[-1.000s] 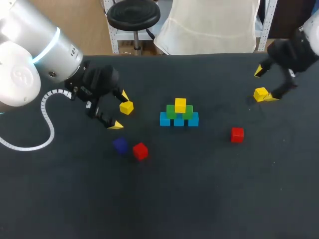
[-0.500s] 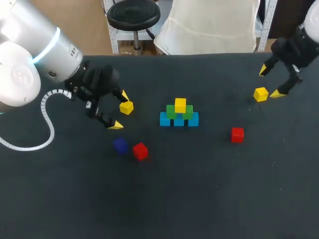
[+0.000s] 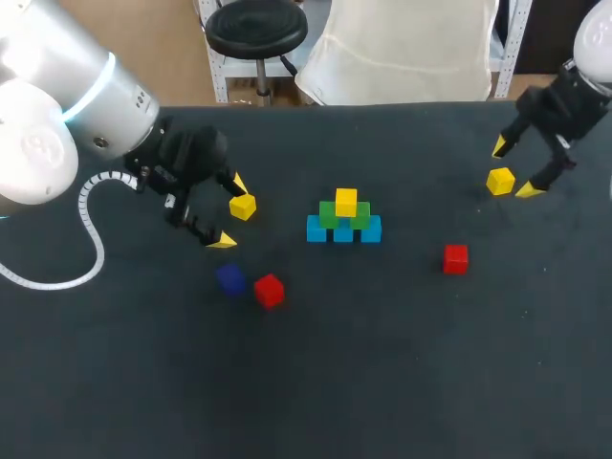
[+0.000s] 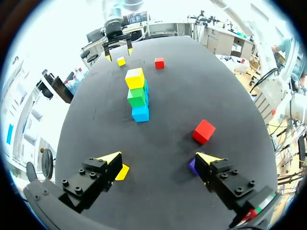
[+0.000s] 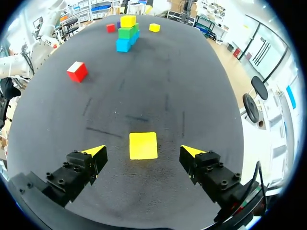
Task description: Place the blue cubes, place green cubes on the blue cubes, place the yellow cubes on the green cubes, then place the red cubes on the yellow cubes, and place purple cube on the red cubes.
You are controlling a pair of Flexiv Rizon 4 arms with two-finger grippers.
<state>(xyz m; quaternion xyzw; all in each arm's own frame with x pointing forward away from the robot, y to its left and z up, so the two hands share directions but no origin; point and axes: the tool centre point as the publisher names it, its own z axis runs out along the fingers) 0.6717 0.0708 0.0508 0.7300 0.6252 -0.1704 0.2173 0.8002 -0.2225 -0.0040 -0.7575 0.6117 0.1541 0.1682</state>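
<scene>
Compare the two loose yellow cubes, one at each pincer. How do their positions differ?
The left yellow cube sits off-centre, close against one finger of the open left pincer; the right yellow cube lies midway between the open right pincer's fingers, clear of both. In the wrist views, that finger partly hides the left yellow cube; the right yellow cube shows whole. Both rest on the table, ungrasped, alike in colour.

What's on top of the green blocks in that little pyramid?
One yellow cube sits on the green cubes, with nothing above it. It bridges the gap between the green cubes.
</scene>
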